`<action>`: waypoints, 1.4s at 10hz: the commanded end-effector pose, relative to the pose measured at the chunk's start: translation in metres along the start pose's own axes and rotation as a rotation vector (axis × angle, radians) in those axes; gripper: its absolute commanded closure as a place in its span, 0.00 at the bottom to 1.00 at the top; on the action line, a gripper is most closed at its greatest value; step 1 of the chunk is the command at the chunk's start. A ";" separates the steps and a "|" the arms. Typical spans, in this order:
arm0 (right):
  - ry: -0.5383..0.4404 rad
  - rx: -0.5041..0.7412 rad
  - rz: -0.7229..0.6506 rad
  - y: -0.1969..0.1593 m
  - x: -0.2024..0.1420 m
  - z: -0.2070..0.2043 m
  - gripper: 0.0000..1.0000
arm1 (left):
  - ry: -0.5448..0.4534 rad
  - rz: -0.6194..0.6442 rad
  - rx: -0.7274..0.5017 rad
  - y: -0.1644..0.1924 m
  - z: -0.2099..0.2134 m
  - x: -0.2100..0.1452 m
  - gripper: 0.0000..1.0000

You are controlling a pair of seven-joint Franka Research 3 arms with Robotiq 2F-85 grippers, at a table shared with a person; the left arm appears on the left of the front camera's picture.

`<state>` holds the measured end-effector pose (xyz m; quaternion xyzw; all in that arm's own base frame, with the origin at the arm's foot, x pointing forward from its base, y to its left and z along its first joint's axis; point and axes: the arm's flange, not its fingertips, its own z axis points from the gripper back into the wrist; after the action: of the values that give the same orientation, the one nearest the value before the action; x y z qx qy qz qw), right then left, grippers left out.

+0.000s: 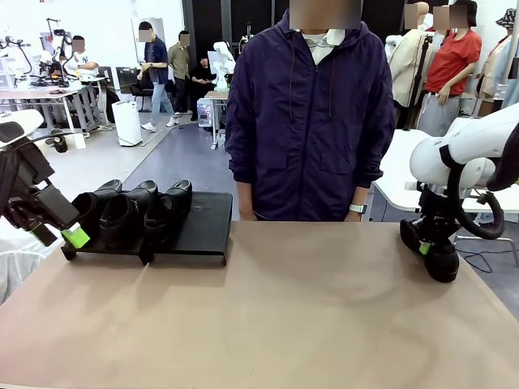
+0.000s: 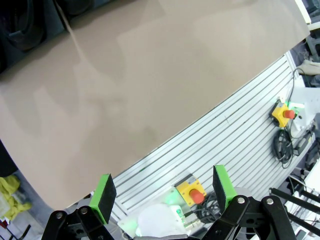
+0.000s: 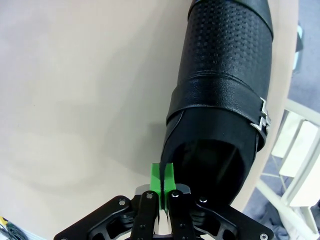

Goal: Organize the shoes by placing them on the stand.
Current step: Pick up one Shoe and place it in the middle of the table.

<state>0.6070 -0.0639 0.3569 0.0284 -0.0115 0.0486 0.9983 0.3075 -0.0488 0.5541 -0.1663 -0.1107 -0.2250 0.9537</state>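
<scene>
At the table's right edge, the right gripper [image 3: 161, 182] pinches the last shoe's [image 3: 225, 100] thin heel collar (likely supple, glossy leather, so slip-prone).

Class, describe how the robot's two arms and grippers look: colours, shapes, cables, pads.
Both arms are smooth, rounded white shells. The right arm carries a looping black cable. Each gripper is black linkage with bolted joints: the left gripper has two rectangular bright green pads, the right gripper narrow green ones.

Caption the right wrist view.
Right gripper shut on the collar of a black shoe at the table edge.
</scene>
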 end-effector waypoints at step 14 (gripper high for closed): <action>0.155 -0.008 -0.055 0.146 -0.237 0.148 1.00 | -0.005 0.009 -0.018 -0.001 0.001 -0.001 0.00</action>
<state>0.3446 0.0492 0.5060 0.0106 0.0623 0.0202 0.9978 0.3076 -0.0486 0.5542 -0.1663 -0.1105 -0.2247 0.9538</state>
